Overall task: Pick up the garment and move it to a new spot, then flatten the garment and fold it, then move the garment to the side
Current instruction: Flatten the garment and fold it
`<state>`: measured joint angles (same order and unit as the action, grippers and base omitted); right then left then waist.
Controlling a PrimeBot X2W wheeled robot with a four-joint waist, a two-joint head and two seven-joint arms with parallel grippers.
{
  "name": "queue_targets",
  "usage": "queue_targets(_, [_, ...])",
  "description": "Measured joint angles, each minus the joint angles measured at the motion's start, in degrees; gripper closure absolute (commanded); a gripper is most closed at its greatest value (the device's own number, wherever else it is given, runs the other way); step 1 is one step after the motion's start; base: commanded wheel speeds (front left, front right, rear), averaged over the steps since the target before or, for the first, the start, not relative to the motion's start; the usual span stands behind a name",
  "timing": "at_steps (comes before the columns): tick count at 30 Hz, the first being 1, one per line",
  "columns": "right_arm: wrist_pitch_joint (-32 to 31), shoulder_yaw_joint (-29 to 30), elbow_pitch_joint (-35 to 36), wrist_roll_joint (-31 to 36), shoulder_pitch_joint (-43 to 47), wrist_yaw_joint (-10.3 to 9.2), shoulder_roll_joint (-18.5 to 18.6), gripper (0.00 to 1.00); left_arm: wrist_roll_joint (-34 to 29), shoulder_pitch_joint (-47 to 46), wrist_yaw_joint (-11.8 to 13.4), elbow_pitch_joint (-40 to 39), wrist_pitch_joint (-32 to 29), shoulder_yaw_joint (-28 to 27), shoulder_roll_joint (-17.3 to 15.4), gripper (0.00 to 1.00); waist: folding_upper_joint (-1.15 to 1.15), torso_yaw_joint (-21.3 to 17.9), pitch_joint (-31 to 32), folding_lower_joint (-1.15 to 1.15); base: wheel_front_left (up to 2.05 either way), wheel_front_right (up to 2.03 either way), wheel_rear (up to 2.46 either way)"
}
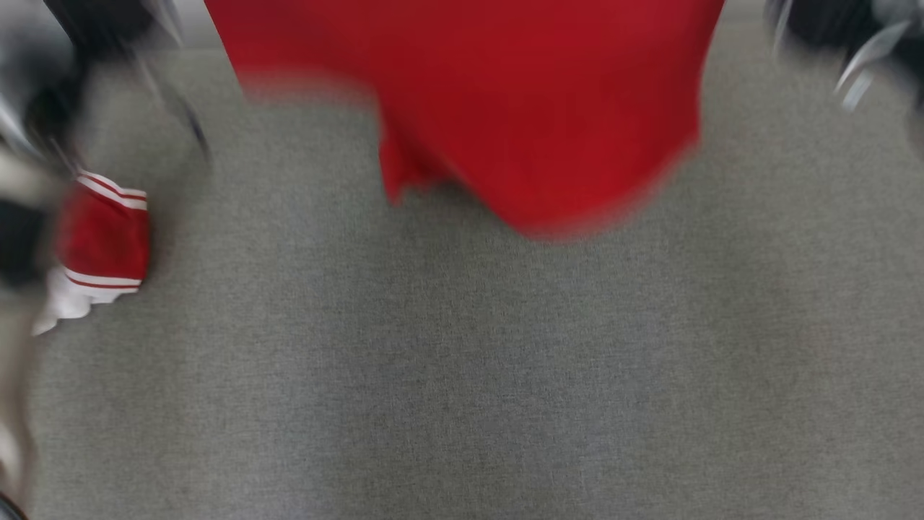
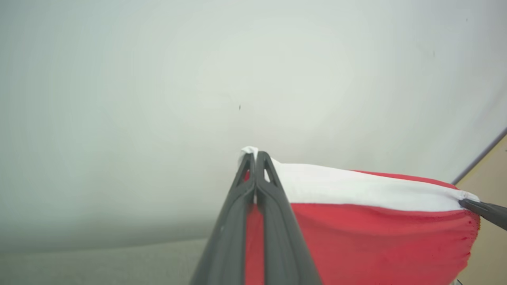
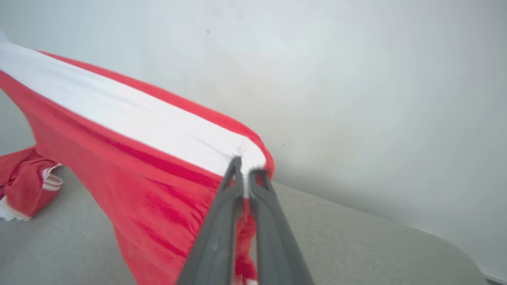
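The garment is red with a white band along its top edge. It hangs stretched between my two grippers, and its lower part trails down to the grey table. My left gripper is shut on one end of the white band. At the band's other end my right gripper is shut on it as well. In the left wrist view a right gripper fingertip shows pinching the band's far corner. The head view is blurred by motion.
A second red garment with white stripes lies bunched at the table's left side, also seen as a crumpled red heap. A pale wall stands behind the table. The table's rounded edge lies to the right.
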<state>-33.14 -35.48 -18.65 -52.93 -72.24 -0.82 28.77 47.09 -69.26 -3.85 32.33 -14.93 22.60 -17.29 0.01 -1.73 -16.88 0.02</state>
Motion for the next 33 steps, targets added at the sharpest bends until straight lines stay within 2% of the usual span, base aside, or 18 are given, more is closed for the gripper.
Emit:
queue_targets(2, [5.4, 2.9, -3.5, 1.8, -7.0, 0.33, -2.1, 1.00, -3.0, -9.0, 1.6, -0.4, 3.0, -1.7, 0.5, 1.00, 0.00, 0.0, -1.5, 0.00, 0.00, 0.00, 0.00])
queue_targets(4, [10.1, 3.1, -4.9, 2.2, -13.2, 0.43, -2.7, 1.00, -3.4, -13.2, 1.7, -1.8, 5.2, -2.2, 1.9, 1.00, -0.02, 0.0, -3.1, -0.02, 0.00, 0.00, 0.00])
queue_targets(8, [17.2, 2.7, -5.0, 3.8, -12.6, 3.96, -2.1, 1.00, -4.3, -9.6, 0.2, -4.4, 8.0, -0.8, 2.7, 1.00, -0.01, 0.6, -6.4, -0.01, 0.00, 0.00, 0.00])
queue_targets(9, [17.2, 2.7, -5.0, 3.8, -12.6, 3.96, -2.1, 1.00, -4.3, -9.6, 0.2, -4.4, 8.0, -0.8, 2.7, 1.00, -0.01, 0.6, -6.4, -0.01, 0.00, 0.00, 0.00])
queue_targets(11, [20.2, 1.5, -7.4, 3.8, -7.7, 5.83, -2.3, 1.00, -3.6, -4.3, -0.3, -3.1, 9.9, -0.9, 2.4, 1.00, -0.01, 0.9, -7.8, -0.01, 0.00, 0.00, 0.00])
queue_targets(15, [25.1, -1.2, -9.5, 2.9, 6.2, 7.42, -2.7, 1.00, -3.6, 10.6, -1.4, 0.7, 11.0, 2.9, 1.6, 1.00, 0.01, 1.8, -8.9, 0.01, 0.00, 0.00, 0.00])
queue_targets(19, [30.1, -2.4, -9.2, 0.0, 18.4, 7.90, -2.7, 1.00, -2.4, 22.5, -1.8, 1.9, 14.1, 3.8, 2.4, 1.00, 0.00, 2.2, -7.6, -0.02, 0.00, 0.00, 0.00])
queue_targets(24, [34.0, -5.3, -8.7, -1.1, 30.8, 7.97, -1.0, 1.00, -2.8, 30.8, -2.3, 1.9, 16.0, 6.6, 2.8, 1.00, 0.00, 2.0, -4.5, -0.03, 0.00, 0.00, 0.00])
queue_targets(33, [37.2, -10.0, -4.2, -3.7, 39.1, 8.14, 2.0, 1.00, -3.2, 40.3, -2.3, 0.5, 19.9, 7.9, 1.8, 1.00, -0.01, 1.3, 2.7, -0.04, 0.00, 0.00, 0.00])
